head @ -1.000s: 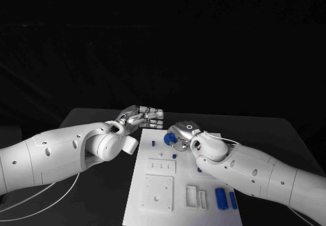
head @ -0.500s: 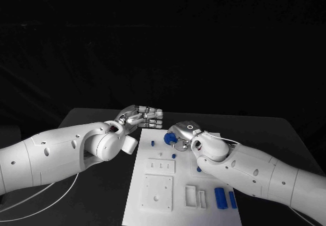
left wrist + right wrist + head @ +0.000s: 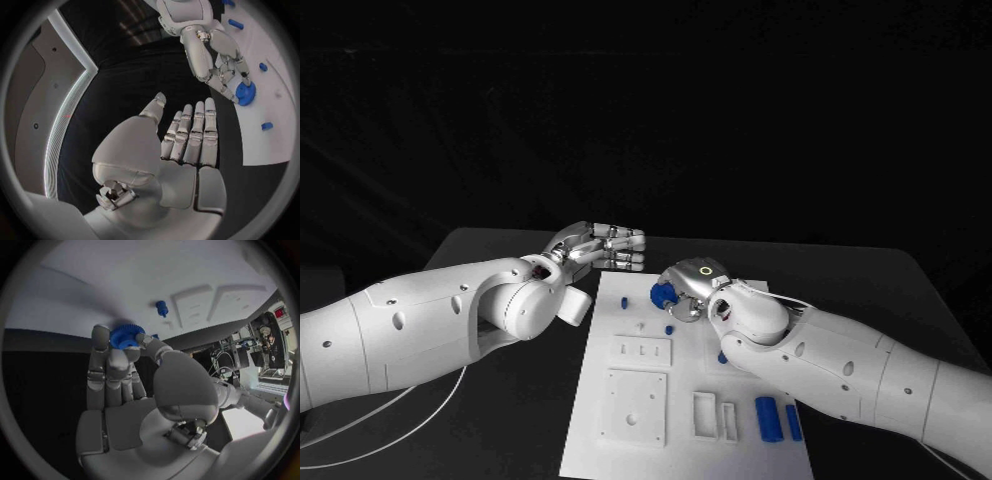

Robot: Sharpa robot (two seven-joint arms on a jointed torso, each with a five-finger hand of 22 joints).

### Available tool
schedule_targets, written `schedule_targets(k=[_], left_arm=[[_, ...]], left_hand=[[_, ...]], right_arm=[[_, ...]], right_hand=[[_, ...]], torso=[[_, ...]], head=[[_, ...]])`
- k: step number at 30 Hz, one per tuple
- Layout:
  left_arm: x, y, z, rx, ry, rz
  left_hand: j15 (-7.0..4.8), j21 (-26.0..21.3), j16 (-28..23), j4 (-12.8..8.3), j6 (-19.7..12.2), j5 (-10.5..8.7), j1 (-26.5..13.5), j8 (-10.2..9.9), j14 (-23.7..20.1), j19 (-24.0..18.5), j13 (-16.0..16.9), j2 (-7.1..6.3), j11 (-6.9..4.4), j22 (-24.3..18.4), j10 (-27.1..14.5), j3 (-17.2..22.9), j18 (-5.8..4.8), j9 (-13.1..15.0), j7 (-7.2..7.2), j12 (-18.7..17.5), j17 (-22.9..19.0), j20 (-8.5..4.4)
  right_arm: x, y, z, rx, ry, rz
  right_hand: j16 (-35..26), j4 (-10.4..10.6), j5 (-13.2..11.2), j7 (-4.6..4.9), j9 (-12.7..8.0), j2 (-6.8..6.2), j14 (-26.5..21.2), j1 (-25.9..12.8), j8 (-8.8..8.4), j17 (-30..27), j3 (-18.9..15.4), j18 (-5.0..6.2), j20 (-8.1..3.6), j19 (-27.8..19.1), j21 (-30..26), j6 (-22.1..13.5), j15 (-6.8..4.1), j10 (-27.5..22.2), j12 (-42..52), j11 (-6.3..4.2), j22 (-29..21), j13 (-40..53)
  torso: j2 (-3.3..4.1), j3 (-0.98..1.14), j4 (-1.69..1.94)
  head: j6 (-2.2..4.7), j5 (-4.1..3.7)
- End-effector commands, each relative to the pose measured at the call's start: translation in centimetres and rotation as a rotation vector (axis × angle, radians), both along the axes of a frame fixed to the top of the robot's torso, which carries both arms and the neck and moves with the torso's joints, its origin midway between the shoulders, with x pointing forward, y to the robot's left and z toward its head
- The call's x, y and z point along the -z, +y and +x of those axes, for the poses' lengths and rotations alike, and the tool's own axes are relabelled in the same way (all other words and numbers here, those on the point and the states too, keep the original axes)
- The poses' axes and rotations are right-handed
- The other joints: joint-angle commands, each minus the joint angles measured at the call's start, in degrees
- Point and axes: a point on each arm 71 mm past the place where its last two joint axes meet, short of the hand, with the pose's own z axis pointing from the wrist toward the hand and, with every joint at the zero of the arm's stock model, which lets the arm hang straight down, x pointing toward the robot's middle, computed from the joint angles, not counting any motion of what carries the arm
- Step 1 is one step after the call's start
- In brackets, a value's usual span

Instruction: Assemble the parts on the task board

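Observation:
The white task board (image 3: 635, 352) lies in the middle of the table. My right hand (image 3: 687, 290) hovers over its far end and pinches a blue gear (image 3: 661, 294) between thumb and fingers. The right wrist view shows that gear (image 3: 127, 336) at the fingertips, close above the board (image 3: 125, 280) and near a small blue peg (image 3: 162, 308). My left hand (image 3: 606, 247) is held just left of the board's far end, fingers straight and side by side, holding nothing. The left wrist view shows its flat palm (image 3: 187, 145) facing the right hand (image 3: 215, 55) and the gear (image 3: 245, 93).
Small blue pegs (image 3: 626, 303) (image 3: 671, 331) stand on the board's far half. Two blue cylinders (image 3: 767, 418) (image 3: 795, 424) lie at its near right, beside white slotted blocks (image 3: 715, 416). A white square plate (image 3: 636, 408) sits at near left. A cable (image 3: 387, 420) trails under the left arm.
The right hand has shifted very slightly while keeping the gear. The left hand has stayed where it was.

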Motion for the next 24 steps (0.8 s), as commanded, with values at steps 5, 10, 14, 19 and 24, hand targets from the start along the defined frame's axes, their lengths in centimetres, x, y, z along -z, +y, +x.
schedule_targets(k=[5, 10, 14, 19, 24], left_arm=[[-0.12, -0.14, -0.03, 0.014, -0.008, -0.002], [-0.11, -0.11, -0.03, 0.013, -0.007, -0.001], [-0.11, -0.10, -0.04, 0.013, -0.007, -0.001], [-0.11, -0.05, -0.04, 0.012, -0.007, -0.001], [-0.11, 0.01, -0.04, 0.011, -0.007, -0.001]], left_hand=[[0.03, -0.16, -0.30, -0.20, -0.40, 0.16, -0.24, -0.36, -0.27, -0.32, 0.09, 0.15, -0.01, -0.06, -0.40, 0.00, -0.51, -0.05, 0.11, -0.01, 0.01, -0.03], [0.03, -0.16, -0.30, -0.20, -0.40, 0.16, -0.24, -0.36, -0.27, -0.32, 0.09, 0.15, -0.01, -0.06, -0.40, 0.00, -0.51, -0.05, 0.11, -0.01, 0.01, -0.03], [0.03, -0.16, -0.30, -0.20, -0.40, 0.16, -0.24, -0.36, -0.27, -0.32, 0.09, 0.15, -0.01, -0.06, -0.40, 0.00, -0.51, -0.05, 0.11, -0.01, 0.01, -0.03], [0.03, -0.16, -0.30, -0.20, -0.40, 0.16, -0.24, -0.36, -0.27, -0.32, 0.09, 0.15, -0.01, -0.06, -0.40, 0.00, -0.51, -0.05, 0.11, -0.01, 0.01, -0.03], [0.03, -0.16, -0.30, -0.20, -0.40, 0.16, -0.24, -0.36, -0.27, -0.32, 0.09, 0.15, -0.01, -0.06, -0.40, 0.00, -0.51, -0.05, 0.11, -0.01, 0.01, -0.03]], right_arm=[[0.63, 0.01, -0.21, 0.004, 0.026, -0.014], [0.62, 0.08, -0.29, 0.000, 0.025, -0.012], [0.60, 0.16, -0.36, -0.003, 0.025, -0.010], [0.61, 0.25, -0.51, -0.007, 0.027, -0.009], [0.69, 0.13, -0.56, -0.006, 0.030, -0.011]], right_hand=[[-0.18, 0.17, -0.25, -0.02, 0.12, 0.20, 0.01, -0.48, 0.25, 0.04, -0.11, -0.19, -0.01, 1.91, -0.06, 1.13, 0.06, -0.04, -0.01, 0.08, -0.09, 0.09], [-0.17, 0.14, -0.38, -0.05, 0.13, 0.21, 0.01, -0.41, 0.24, 0.05, -0.09, -0.23, -0.02, 1.90, -0.01, 1.41, 0.06, -0.01, 0.03, 0.06, -0.10, 0.12], [-0.14, 0.19, -0.46, -0.06, 0.14, 0.25, 0.03, -0.44, 0.26, 0.08, -0.09, -0.24, -0.02, 1.90, -0.01, 1.61, 0.06, 0.02, 0.06, 0.07, -0.11, 0.13], [-0.13, 0.25, -0.44, -0.07, 0.14, 0.22, 0.03, -0.50, 0.25, 0.09, -0.12, -0.24, -0.03, 1.90, -0.03, 1.69, 0.05, 0.04, 0.10, 0.06, -0.14, 0.16], [-0.13, 0.25, -0.44, -0.07, 0.14, 0.22, 0.03, -0.50, 0.25, 0.09, -0.12, -0.24, -0.03, 1.90, -0.03, 1.69, 0.05, 0.04, 0.10, 0.06, -0.14, 0.16]], torso=[[0.03, 0.04, -0.07], [0.01, -0.01, 0.01], [0.01, -0.01, 0.11], [0.04, -0.04, 0.09], [-0.01, -0.03, 0.01]], head=[[0.02, -0.22], [0.03, -0.30], [0.02, -0.37], [-0.06, -0.37], [-0.11, -0.32]])
